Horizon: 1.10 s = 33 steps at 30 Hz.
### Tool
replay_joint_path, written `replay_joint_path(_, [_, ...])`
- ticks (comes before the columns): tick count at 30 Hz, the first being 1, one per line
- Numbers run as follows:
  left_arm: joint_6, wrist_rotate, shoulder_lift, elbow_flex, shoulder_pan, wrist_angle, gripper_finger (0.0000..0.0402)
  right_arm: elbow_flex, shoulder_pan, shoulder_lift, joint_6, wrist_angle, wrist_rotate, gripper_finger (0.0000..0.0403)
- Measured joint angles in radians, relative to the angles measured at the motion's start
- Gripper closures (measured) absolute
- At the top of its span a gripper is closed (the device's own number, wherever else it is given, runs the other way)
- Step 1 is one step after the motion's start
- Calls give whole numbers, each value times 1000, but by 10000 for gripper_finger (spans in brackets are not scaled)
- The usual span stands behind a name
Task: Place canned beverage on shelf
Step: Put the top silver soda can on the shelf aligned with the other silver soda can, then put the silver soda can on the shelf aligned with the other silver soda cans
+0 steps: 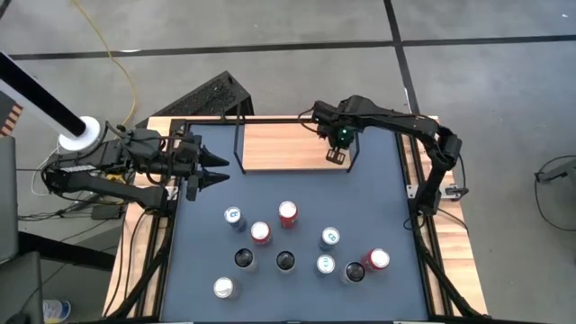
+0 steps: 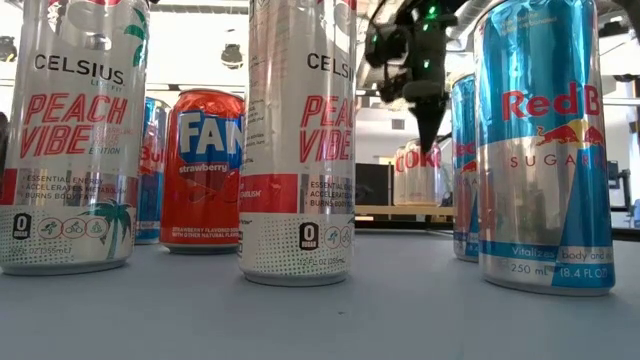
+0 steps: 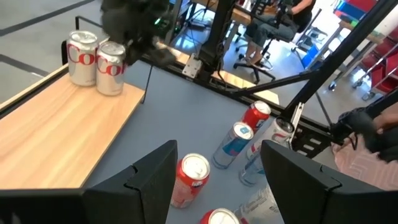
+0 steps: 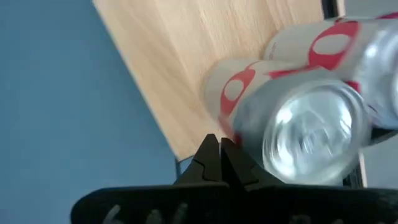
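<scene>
The shelf [image 1: 279, 144] is a light-wood board with a black wire frame, at the table's far side. Two silver-and-red cans [image 3: 81, 56] [image 3: 111, 65] stand upright on its right end; the high view hides them under my right arm. My right gripper [image 4: 217, 152] is shut, points steeply down and hangs over that end, right beside the nearer can [image 4: 298, 130]. At the table's left edge my left gripper [image 1: 220, 171] is held up open with nothing between its fingers. My right gripper's shut fingertips [image 4: 208, 155] stand close against the side of the nearer can [image 4: 239, 124], near the shelf's front edge, coming from above. I cannot tell whether they touch it.
Several cans stand upright on the dark table top [image 1: 378, 180] in its near half, among them red ones [image 1: 288, 213] [image 1: 261, 232], blue-and-silver ones [image 1: 329, 238] and black-topped ones [image 1: 285, 261]. The left part of the shelf board [image 3: 56, 130] is bare.
</scene>
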Motion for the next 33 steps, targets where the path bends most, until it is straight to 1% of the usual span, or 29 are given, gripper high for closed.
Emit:
replay_joint_path(5, [-15,60,0,0,0,-2,180,83,75,-91,82,-123,-12,402])
replay_joint_path(7, [-24,86,0,0,0,-3,180,122,115,-139,141,-189,-54,402])
replay_joint_path(10, [-39,111,0,0,0,-3,180,150,205,-234,303,-241,-136,402])
replay_joint_path(13, [-41,114,0,0,0,-3,180,132,330,-339,489,-239,-184,402])
replay_joint_path(16, [-42,107,0,0,0,-3,180,97,480,-428,666,-242,-184,402])
replay_joint_path(20, [-43,106,0,0,0,-2,180,52,681,-500,893,-241,-150,401])
replay_joint_path(23, [-42,103,0,0,0,-2,180,22,815,-510,1018,-219,-146,394])
replay_joint_path(26, [-43,102,1,0,0,-3,180,18,921,-477,1086,-173,-142,373])
replay_joint_path(30, [-47,107,2,0,0,-3,180,18,997,-402,1072,-76,-121,328])
replay_joint_path(33, [-55,132,2,0,0,-2,180,18,1013,-342,1034,-43,-97,295])
